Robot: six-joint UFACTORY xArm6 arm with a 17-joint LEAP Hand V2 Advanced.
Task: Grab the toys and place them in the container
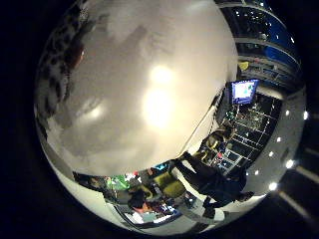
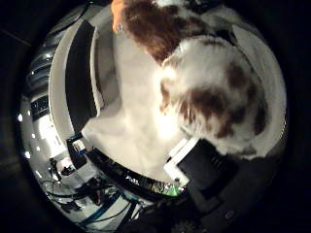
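Close up, then, line by line:

Toy: a plush animal (image 2: 214,97), white with brown patches and an orange bit at one end, fills much of the thumb-side view, so it sits very near the palm.

Toy, other view: a strip of spotted fur shows at the rim of the little-finger-side view, likely the same plush.

Long axis: its body runs from the orange-tipped brown end to the rounder white-and-brown bulk beside the hand's parts; which end is the head I cannot tell.

Support: the toy lies against a white table (image 1: 149,89) that takes up most of the little-finger-side view, glossy, with bright light reflections.

Hand: white and black parts of the hand (image 2: 199,170) reach in just beside the toy's rounded bulk.

Fingers: whether they are curled on the plush or loose, I cannot tell; no contact can be made out.

Edges: the table's edge curves past beside the toy, with a dark raised strip (image 2: 80,77) running along it.

Open room: beyond the plush the white surface is bare and wide.

Container: I cannot make one out.

Surroundings: a lit screen (image 1: 244,91) and room clutter lie beyond the table's edge.
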